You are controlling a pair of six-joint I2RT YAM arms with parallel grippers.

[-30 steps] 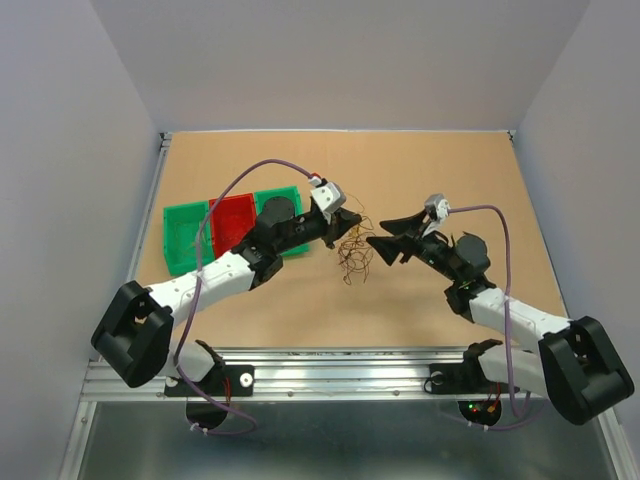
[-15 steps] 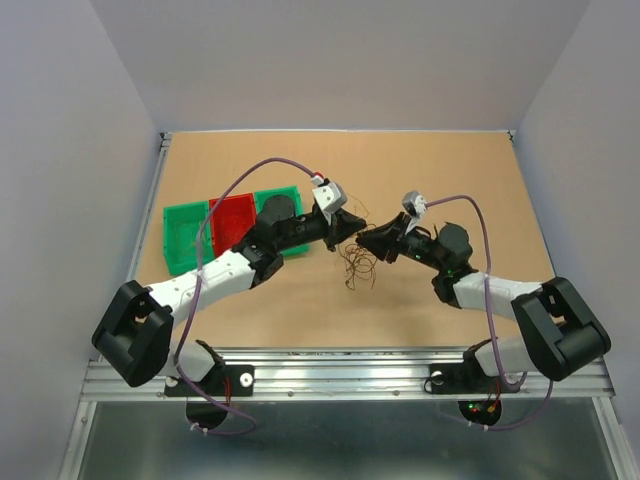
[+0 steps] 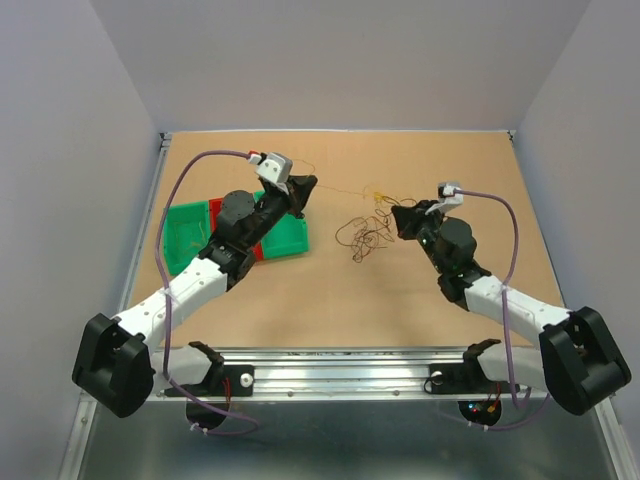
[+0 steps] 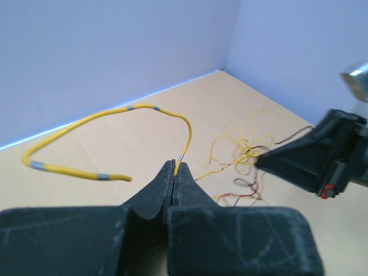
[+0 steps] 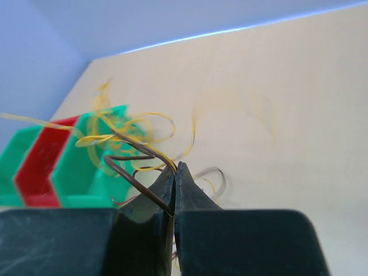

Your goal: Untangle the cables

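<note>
Left wrist view: left gripper [image 4: 174,168] clamps 1 yellow strand [image 4: 154,107], right gripper [image 5: 175,170] pinches the cables [image 3: 362,234]; a hard pull could tighten the knot.

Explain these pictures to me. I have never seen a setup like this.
Two robot arms are bolted at the near edge of a table. The wide picture looks down from above and behind them; the other two come from a camera on each wrist. The left arm has its jaws shut on a yellow wire, which leads to a tangle of thin wires between the arms. The right arm has its jaws shut on strands of that tangle. Green and red bins sit at the left, under the left arm.
</note>
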